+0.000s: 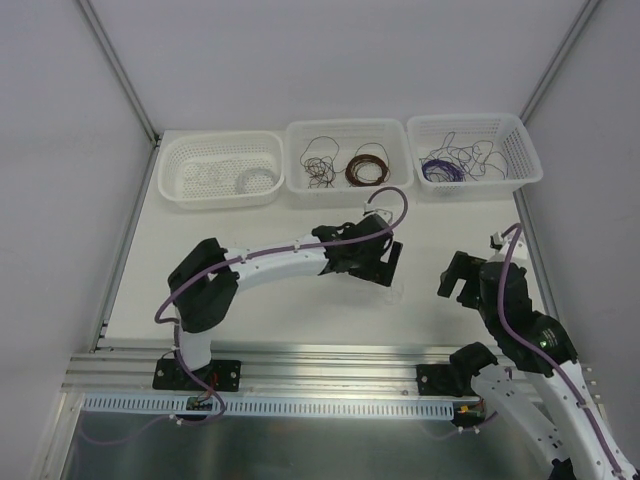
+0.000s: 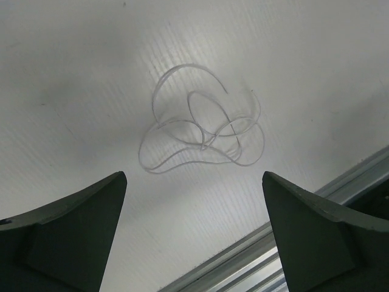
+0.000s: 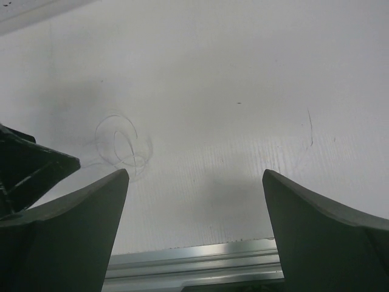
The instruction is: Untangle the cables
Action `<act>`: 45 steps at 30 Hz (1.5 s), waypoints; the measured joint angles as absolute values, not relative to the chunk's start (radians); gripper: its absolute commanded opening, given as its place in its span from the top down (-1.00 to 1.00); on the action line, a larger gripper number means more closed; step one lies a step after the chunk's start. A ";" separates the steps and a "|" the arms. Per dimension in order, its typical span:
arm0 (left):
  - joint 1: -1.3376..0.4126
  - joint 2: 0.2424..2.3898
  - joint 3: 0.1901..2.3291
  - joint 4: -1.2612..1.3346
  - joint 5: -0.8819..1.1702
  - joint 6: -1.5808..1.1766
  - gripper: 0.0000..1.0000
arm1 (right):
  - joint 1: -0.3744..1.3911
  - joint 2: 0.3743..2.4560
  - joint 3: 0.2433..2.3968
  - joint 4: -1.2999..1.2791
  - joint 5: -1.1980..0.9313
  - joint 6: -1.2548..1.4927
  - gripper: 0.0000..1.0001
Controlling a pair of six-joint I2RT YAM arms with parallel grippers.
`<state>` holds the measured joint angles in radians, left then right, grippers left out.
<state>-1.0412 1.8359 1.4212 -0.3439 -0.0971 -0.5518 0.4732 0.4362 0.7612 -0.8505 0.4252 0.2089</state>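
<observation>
A pale grey hair-thin wire (image 2: 203, 131) lies in loose loops on the white table, alone. It shows faintly in the top view (image 1: 397, 291) and in the right wrist view (image 3: 121, 146). My left gripper (image 1: 385, 266) hovers just beside and above it, open and empty, and the wire lies ahead of its fingers (image 2: 91, 213). My right gripper (image 1: 455, 280) is open and empty to the right of the wire. Thin dark brown wires (image 1: 318, 166) lie in the middle basket. Thin purple wires (image 1: 455, 163) lie in the right basket.
Three white baskets stand in a row at the back: the left one (image 1: 180, 185) holds a neat white coil (image 1: 255, 179), the middle one (image 1: 298, 185) also a thick brown coil (image 1: 366, 168), the right one (image 1: 530, 165). A metal rail (image 1: 300, 360) runs along the near edge.
</observation>
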 measured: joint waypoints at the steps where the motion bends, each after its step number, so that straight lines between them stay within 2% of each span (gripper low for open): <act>1: -1.050 1.861 1.428 -0.356 -0.110 -0.583 -0.89 | 0.473 0.430 0.759 -0.854 0.429 0.210 -0.94; 12: -1.067 2.061 1.520 -0.432 -0.186 -0.822 -0.62 | 0.473 0.419 0.734 -0.879 0.432 0.221 -0.94; 15: -1.067 2.085 1.536 -0.443 -0.196 -0.846 -0.48 | 0.473 0.416 0.728 -0.879 0.432 0.221 -0.94; 19: -1.068 2.101 1.551 -0.459 -0.207 -0.859 -0.21 | 0.473 0.412 0.723 -0.879 0.431 0.220 -0.94; 23: -1.068 2.109 1.557 -0.474 -0.233 -0.855 0.16 | 0.473 0.411 0.723 -0.879 0.430 0.219 -0.94; 24: -1.067 2.109 1.557 -0.481 -0.242 -0.855 0.31 | 0.473 0.411 0.723 -0.879 0.430 0.219 -0.94; 26: -1.068 2.110 1.557 -0.494 -0.257 -0.846 0.46 | 0.473 0.410 0.723 -0.879 0.430 0.218 -0.94; 27: -1.067 2.111 1.557 -0.501 -0.268 -0.841 0.62 | 0.473 0.410 0.723 -0.879 0.430 0.217 -0.94; 31: -1.067 2.111 1.554 -0.525 -0.309 -0.815 1.00 | 0.473 0.410 0.723 -0.878 0.429 0.216 -0.94; 38: -1.034 2.011 1.416 -0.534 -0.377 -0.753 1.00 | 0.473 0.420 0.722 -0.866 0.419 0.215 -0.94; 45: -0.908 1.775 1.292 -0.587 -0.418 -0.648 1.00 | 0.473 0.439 0.713 -0.849 0.403 0.213 -0.94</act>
